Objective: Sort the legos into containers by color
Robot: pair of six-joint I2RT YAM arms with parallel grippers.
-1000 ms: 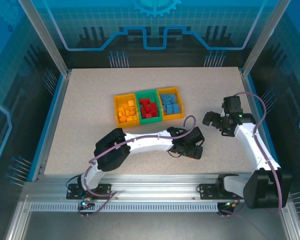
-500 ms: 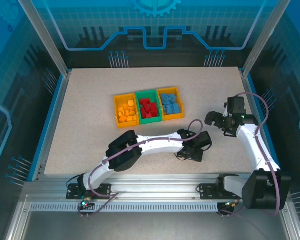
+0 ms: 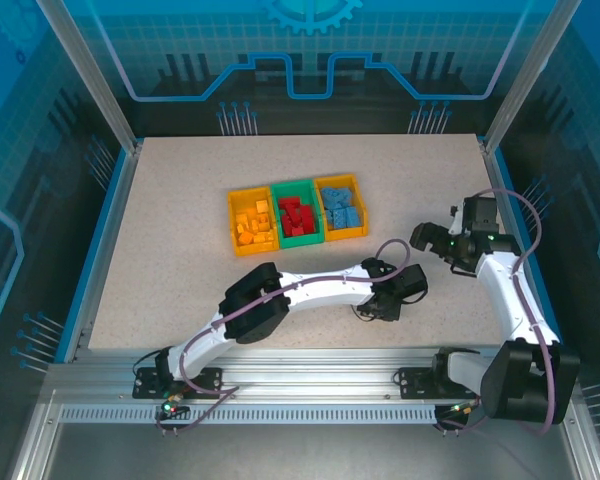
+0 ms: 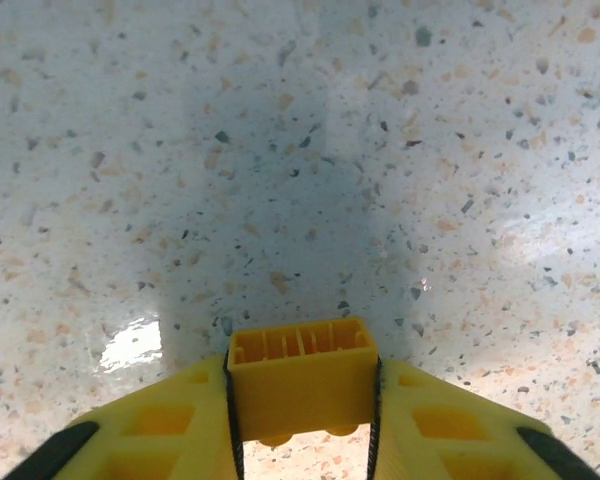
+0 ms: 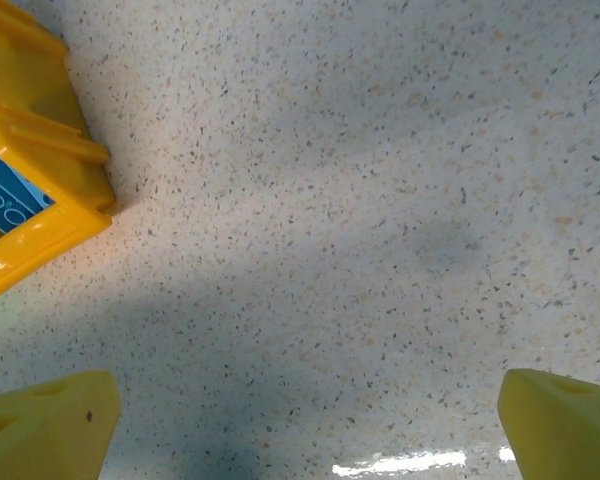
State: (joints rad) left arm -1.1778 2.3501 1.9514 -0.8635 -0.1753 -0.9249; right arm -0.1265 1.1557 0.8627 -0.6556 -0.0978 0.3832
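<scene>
Ok so the left gripper (image 4: 300,405) is clamping down tight on one small orange-yellow plastic lego brick (image 4: 300,375). It's pinching it by the sides, right at the fingertips, just above the speckled stone-look tabletop (image 4: 310,150). The right gripper (image 5: 302,425) is hanging wide open with nothing in it, over bare table.

From the top camera, the brick is sitting at roughly 5 o'clock from the row of bins. Its home, I'm guessing, is the yellow-orange rectangular plastic bin of orange bricks (image 3: 233,228), at about 10 o'clock from the left gripper.

What I'm worrying about:
- such a shallow grip, so the brick could twist or pop out on the lift
- the path is passing in front of the yellow-orange bin of blue bricks (image 3: 363,222) and skirting the green plastic bin (image 3: 298,240) of red ones, so an early release could land it in the wrong colour
- the right arm is parked at 3 o'clock of the bins, close enough to clip

I'm not seeing any brand or readable writing.
</scene>
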